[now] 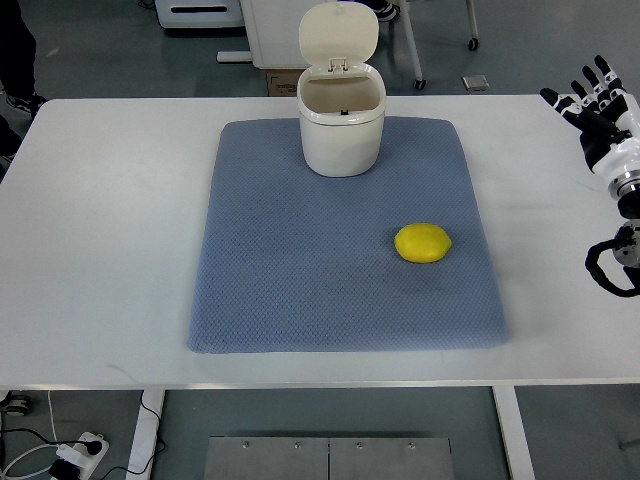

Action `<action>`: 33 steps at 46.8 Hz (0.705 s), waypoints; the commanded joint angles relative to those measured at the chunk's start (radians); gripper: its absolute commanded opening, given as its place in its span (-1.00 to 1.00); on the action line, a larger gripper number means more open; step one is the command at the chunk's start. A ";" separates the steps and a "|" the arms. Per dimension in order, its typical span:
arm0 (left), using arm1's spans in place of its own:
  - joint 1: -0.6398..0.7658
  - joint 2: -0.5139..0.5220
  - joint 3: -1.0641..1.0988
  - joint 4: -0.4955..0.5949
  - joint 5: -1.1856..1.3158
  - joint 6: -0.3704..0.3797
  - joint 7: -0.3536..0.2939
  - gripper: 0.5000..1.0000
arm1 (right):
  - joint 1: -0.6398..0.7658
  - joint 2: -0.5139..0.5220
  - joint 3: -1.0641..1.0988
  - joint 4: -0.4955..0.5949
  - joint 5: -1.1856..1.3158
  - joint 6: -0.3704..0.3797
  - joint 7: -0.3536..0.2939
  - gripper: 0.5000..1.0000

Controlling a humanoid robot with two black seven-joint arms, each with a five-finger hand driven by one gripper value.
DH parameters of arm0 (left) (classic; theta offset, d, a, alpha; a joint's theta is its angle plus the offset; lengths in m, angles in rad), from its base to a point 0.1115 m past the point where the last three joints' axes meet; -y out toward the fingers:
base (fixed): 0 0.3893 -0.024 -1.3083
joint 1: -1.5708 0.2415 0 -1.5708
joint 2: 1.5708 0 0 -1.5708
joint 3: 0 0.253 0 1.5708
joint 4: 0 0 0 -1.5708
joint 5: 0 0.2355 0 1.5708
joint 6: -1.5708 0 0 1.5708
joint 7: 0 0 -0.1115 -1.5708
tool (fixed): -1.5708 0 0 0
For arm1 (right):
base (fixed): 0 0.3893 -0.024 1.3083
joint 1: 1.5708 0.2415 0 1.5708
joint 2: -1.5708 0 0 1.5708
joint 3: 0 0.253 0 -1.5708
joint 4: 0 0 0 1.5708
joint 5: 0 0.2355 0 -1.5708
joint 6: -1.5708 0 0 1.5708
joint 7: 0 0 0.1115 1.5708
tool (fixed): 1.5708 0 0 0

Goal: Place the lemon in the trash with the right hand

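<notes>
A yellow lemon point(422, 243) lies on the right part of a blue-grey mat point(300, 260). At the mat's far edge stands a small cream trash bin point(341, 132) with its flip lid point(339, 35) raised, so the inside shows. My right hand point(592, 97) hovers over the table's far right edge, well to the right of the lemon and apart from it. Its black-tipped fingers are spread and hold nothing. The left arm does not show.
The mat rests on a white table point(100, 250). A black cable loop point(610, 265) hangs from the right arm near the table's right edge. Cabinet bases, a box and chair legs stand on the floor beyond the far edge.
</notes>
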 commanded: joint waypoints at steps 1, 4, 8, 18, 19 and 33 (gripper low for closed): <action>-0.004 0.000 -0.001 0.000 -0.001 0.006 0.000 1.00 | 0.005 -0.001 0.001 0.000 0.000 0.000 0.000 1.00; -0.004 0.000 -0.001 0.000 0.000 0.009 0.000 1.00 | 0.007 -0.001 0.001 0.000 0.000 0.000 0.000 1.00; -0.004 0.000 -0.002 0.000 -0.001 0.009 0.000 1.00 | 0.007 -0.001 0.001 0.000 0.000 -0.001 0.000 1.00; 0.010 0.000 -0.001 0.000 -0.001 0.010 0.000 1.00 | 0.007 -0.001 0.001 0.000 0.000 0.000 0.000 1.00; 0.010 0.000 -0.001 0.000 -0.001 0.010 0.000 1.00 | 0.007 -0.001 0.001 0.000 0.000 0.000 0.000 1.00; 0.012 0.000 -0.001 0.000 -0.001 0.003 0.000 1.00 | 0.005 0.000 0.003 0.000 0.000 0.000 0.000 1.00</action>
